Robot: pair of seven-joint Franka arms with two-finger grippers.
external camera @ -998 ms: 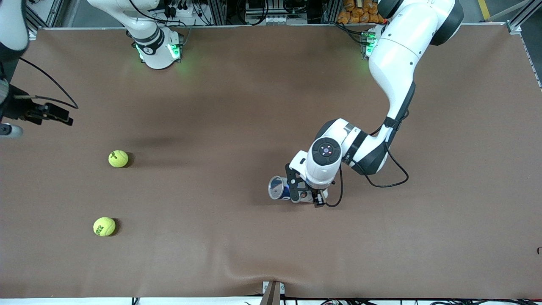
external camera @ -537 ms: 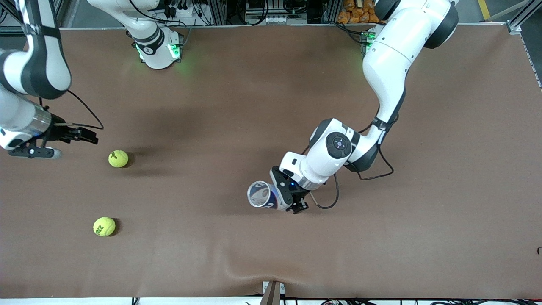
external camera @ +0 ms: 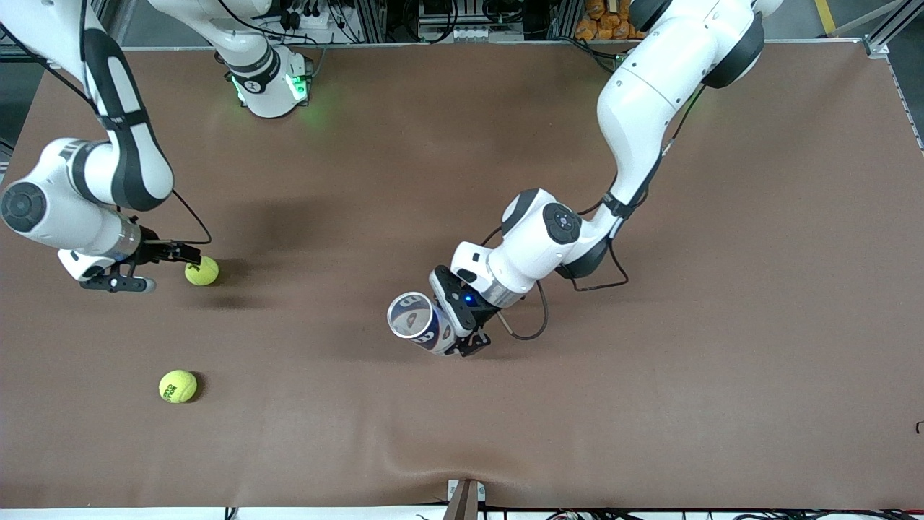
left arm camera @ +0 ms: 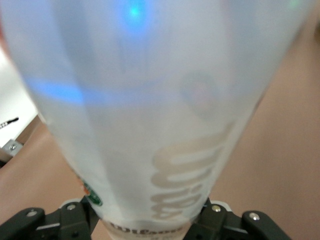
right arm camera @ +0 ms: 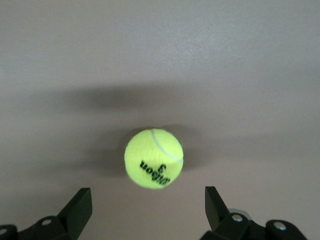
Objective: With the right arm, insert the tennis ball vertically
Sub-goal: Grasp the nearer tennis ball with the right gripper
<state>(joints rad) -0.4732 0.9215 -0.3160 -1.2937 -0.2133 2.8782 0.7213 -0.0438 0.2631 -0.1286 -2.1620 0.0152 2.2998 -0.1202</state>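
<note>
The brown surface (external camera: 722, 361) carries everything I have to work with. My left arm reaches out over the middle of it, and the left gripper (external camera: 456, 321) has its fingers clamped on the tennis ball can (external camera: 419, 323) — tilted, its open mouth turned up toward the front camera. In the left wrist view the can's pale wall fills nearly everything, with the fingertips pinching its base.

At the right arm's end, the right gripper (right arm camera: 150, 210) is coming down, still well above the tennis ball (external camera: 201, 271) I take to be the target; its fingers (right arm camera: 80, 207) are spread wide and hold nothing. The right wrist view shows that ball (right arm camera: 154, 158) lying ahead of the gap and not yet between the fingers. A second ball (external camera: 177, 386) rests nearer the front camera, well apart.

To do this pickup well, I would line up over the ball and lower the gripper until the ball sits centred between the fingers — then close gently, since a nudge could send it rolling.
</note>
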